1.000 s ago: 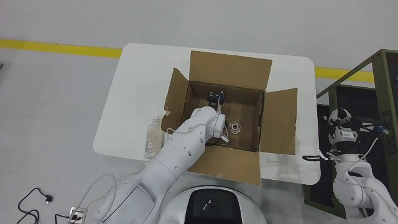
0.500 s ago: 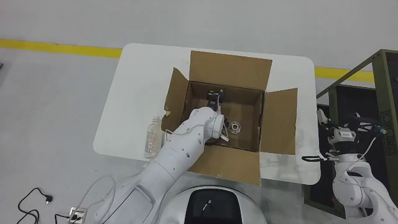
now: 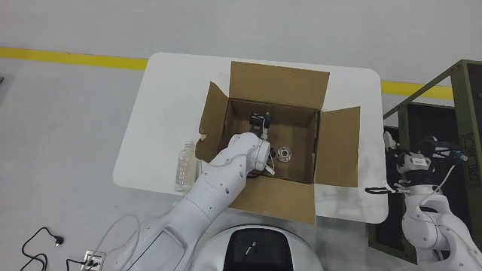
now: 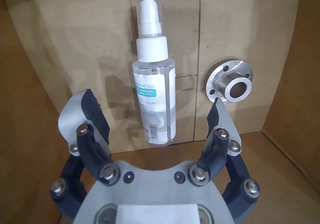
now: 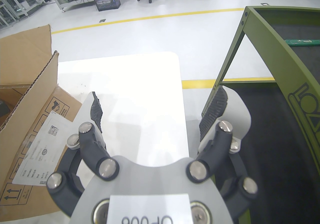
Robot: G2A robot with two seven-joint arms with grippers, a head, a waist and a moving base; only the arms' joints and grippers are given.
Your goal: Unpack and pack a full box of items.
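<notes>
An open cardboard box (image 3: 279, 83) stands in the middle of the white table (image 3: 173, 98). On its floor lies a clear spray bottle (image 4: 153, 77) with a white pump and a clear cap. Beside the bottle sits a round metal flange (image 4: 230, 85), also seen from above as a flange (image 3: 284, 153). My left gripper (image 4: 152, 98) is inside the box, open, one finger on each side of the bottle's lower end and just above it. My right gripper (image 5: 159, 93) is open and holds nothing, hovering off the table's right edge next to the cart.
A clear plastic water bottle (image 3: 183, 167) lies on the table left of the box. A green metal cart (image 5: 262, 45) with a black mat stands close on the right. The box flaps (image 3: 337, 144) stand out on all sides, one bearing a white label (image 5: 42, 150).
The right gripper has opened from nearly shut. The left arm has shifted a little inside the box.
</notes>
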